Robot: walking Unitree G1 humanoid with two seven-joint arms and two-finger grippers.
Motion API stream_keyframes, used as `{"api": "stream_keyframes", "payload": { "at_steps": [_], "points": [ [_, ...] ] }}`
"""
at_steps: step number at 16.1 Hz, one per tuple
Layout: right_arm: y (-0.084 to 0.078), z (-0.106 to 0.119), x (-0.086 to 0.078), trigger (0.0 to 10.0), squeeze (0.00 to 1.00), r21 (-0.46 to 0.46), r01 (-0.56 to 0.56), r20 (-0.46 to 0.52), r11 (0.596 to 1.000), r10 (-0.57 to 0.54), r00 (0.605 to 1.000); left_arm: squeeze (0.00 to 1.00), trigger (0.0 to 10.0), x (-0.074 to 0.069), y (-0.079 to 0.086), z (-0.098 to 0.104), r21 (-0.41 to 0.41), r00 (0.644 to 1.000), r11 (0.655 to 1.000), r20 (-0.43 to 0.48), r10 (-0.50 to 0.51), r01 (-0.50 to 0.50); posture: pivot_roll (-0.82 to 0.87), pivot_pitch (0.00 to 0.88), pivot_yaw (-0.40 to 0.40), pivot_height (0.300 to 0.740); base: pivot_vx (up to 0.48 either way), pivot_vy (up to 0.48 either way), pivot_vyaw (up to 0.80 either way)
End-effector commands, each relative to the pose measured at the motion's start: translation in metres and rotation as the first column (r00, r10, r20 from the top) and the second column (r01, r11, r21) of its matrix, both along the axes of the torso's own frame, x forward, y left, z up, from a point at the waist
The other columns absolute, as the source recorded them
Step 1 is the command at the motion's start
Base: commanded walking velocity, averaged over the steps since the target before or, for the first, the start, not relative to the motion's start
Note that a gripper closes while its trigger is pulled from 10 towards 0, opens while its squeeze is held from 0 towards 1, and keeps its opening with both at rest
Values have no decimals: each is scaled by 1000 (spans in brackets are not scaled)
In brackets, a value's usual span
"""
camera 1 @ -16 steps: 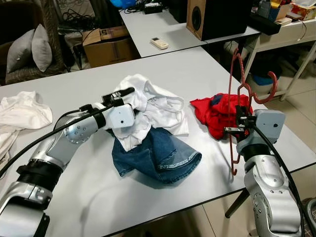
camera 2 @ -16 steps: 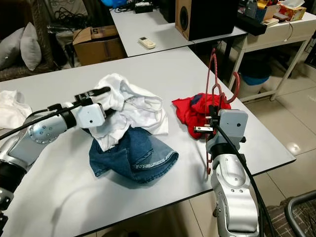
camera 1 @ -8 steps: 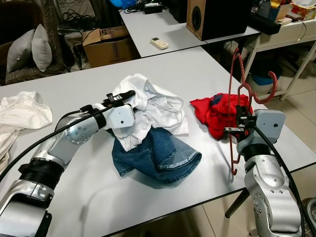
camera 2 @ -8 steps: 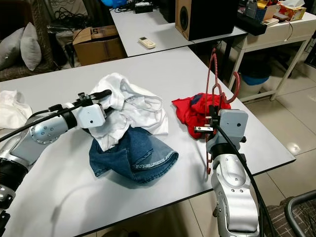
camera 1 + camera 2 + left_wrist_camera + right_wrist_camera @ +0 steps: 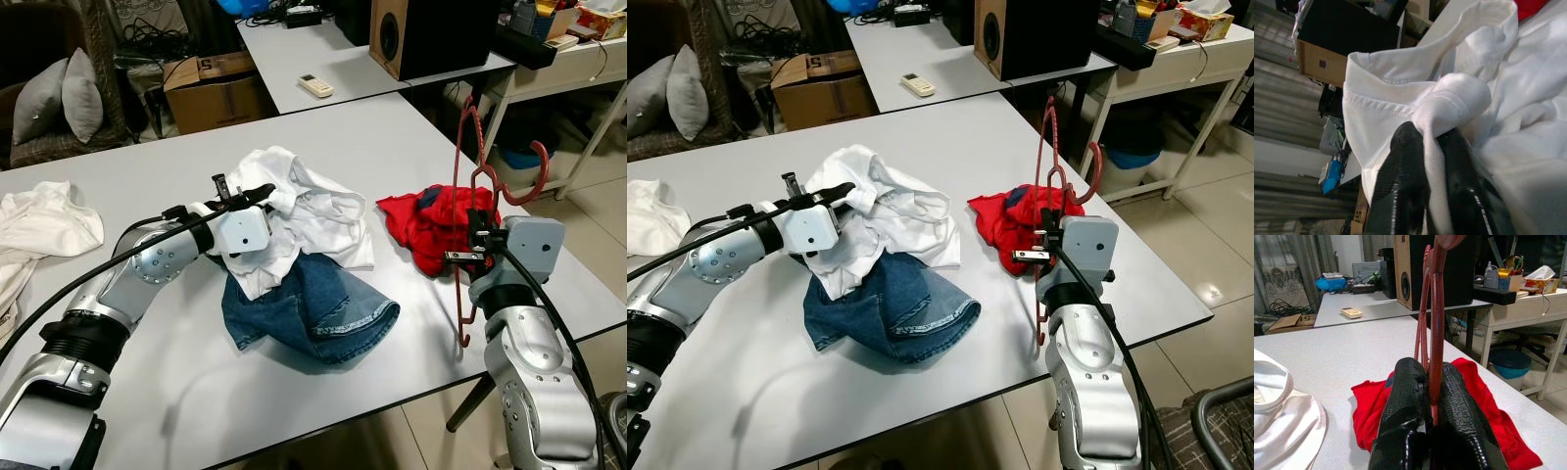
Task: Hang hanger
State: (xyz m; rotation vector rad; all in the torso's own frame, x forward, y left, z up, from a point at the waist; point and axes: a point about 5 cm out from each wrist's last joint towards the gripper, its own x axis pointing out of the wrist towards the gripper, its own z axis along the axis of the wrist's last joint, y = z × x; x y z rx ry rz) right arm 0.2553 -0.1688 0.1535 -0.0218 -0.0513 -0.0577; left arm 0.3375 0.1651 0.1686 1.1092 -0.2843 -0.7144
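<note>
- While it stands upright above the table's right edge, the red hanger is pinched between the closed fingers of the right gripper, one shoulder end uppermost.
- Left gripper has its fingers clamped on a fold of the white shirt (collar hem bunched between them).
- White shirt lies on blue jeans mid-table.
- Red garment lies crumpled just behind the hanger.

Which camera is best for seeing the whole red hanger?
The left eye view: the red hanger shows whole, hook included, held upright by the right gripper. The right eye view shows nearly the same. The right wrist view shows just its bars between the fingers.
</note>
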Motion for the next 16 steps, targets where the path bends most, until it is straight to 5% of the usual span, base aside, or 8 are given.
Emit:
{"api": "stream_keyframes", "payload": {
  "at_steps": [1, 5, 10, 11, 12, 16],
  "points": [
    [2, -6, 0, 10000, 0, 11, -9, -32, 1000, 9, 999, 0, 0, 0, -2, 4, -15, 1000, 1000, 1, -10, 10, 64, 0, 109, 740, 0, 0, 0],
    [5, -8, -1, 10000, 0, 12, -25, -45, 1000, 26, 999, 0, 0, -4, -3, 4, -63, 1000, 998, -6, -7, 7, 66, 3, 98, 740, 0, 0, 0],
    [6, -7, -1, 10000, 0, 12, -32, -43, 999, 32, 999, 0, 0, -4, -2, 5, -220, 997, 975, -75, 22, -38, 53, 0, 104, 740, 0, 0, 0],
    [8, -5, -5, 10000, 0, 12, -69, -43, 998, 69, 997, 0, 0, 2, -6, 14, -375, 988, 924, -155, 19, -77, 48, 0, 105, 740, 0, 0, 0],
    [8, -5, -6, 10000, 0, 12, -85, -44, 996, 86, 995, 0, 0, 3, -8, 16, -402, 985, 912, -172, 11, -80, 47, 0, 102, 740, 0, 0, 0],
    [25, 16, -19, 10000, 0, 64, -329, 1, 942, 330, 944, 0, 0, 15, -10, 44, -621, 974, 777, -221, -44, -105, 20, 0, 115, 740, 0, 0, 0]
  ]
}}
